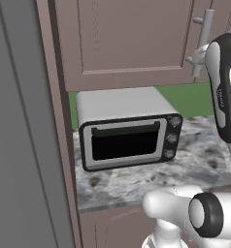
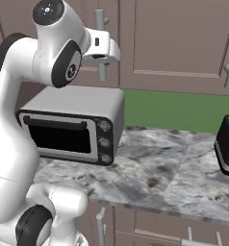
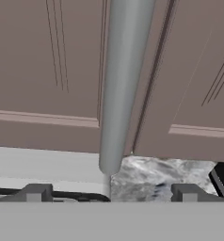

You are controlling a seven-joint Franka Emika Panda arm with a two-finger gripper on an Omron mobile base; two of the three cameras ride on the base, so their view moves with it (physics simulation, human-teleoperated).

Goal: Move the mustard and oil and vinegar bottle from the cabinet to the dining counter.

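Note:
The brownish-mauve cabinet (image 1: pixel 132 38) hangs on the wall with its panelled doors closed, so the mustard and the oil and vinegar bottle are hidden. My gripper (image 3: pixel 111 193) is open, short of the lower end of a grey bar handle (image 3: pixel 121 84) at the seam between two doors. Nothing is between the fingers; the handle is still beyond them, and they are not closed on it. From the right base view the gripper (image 2: pixel 103 48) reaches up to that handle (image 2: pixel 101 29). The same handle (image 1: pixel 204 41) stands at the upper right of the left base view. The dining counter is out of view.
A silver toaster oven (image 1: pixel 127 128) with a black door sits on the marbled worktop (image 2: pixel 155 168) below the cabinet. A black appliance (image 2: pixel 228 144) stands at the worktop's right end. A tall grey panel (image 1: pixel 20 145) bounds the left. Green wall shows behind.

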